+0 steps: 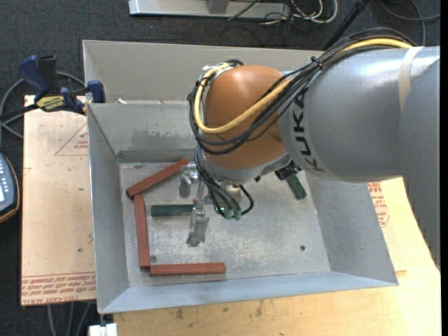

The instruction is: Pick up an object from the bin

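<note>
Claw (194, 206) sits low over the left-centre of the grey metal bin (105, 208), metal fingers (198, 228) apart, one either side of the right end of a dark green bar (170, 209). Bar is slim, rectangular, flat on the scuffed floor, not clamped. Three red-brown strips lie nearby: diagonal strip (157, 178) up-left, side strip (142, 231) by left wall, front strip (187, 269). 2nd green bar (295, 183) lies right, partly under the arm.
</note>
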`<state>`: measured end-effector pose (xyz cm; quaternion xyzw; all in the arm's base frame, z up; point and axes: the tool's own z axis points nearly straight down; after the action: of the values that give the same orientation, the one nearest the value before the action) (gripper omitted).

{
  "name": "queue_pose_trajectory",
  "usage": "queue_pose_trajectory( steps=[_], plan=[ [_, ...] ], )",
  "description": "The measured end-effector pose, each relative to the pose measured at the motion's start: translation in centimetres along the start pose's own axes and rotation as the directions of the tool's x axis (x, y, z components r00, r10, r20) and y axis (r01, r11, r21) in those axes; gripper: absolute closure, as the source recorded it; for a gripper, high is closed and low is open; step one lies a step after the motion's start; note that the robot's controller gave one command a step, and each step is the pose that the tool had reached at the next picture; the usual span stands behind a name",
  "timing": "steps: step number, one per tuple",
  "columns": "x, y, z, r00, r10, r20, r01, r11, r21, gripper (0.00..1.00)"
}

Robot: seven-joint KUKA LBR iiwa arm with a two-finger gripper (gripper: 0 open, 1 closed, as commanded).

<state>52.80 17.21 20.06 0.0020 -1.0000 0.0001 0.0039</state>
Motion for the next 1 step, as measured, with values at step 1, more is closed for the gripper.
queue_pose_trajectory(
  steps=[1],
  plan=[
    [-6.76, -3.93, 13.47, 1.000, -0.010, 0.005, 0.010, 1.000, 0.000, 0.00]
  ],
)
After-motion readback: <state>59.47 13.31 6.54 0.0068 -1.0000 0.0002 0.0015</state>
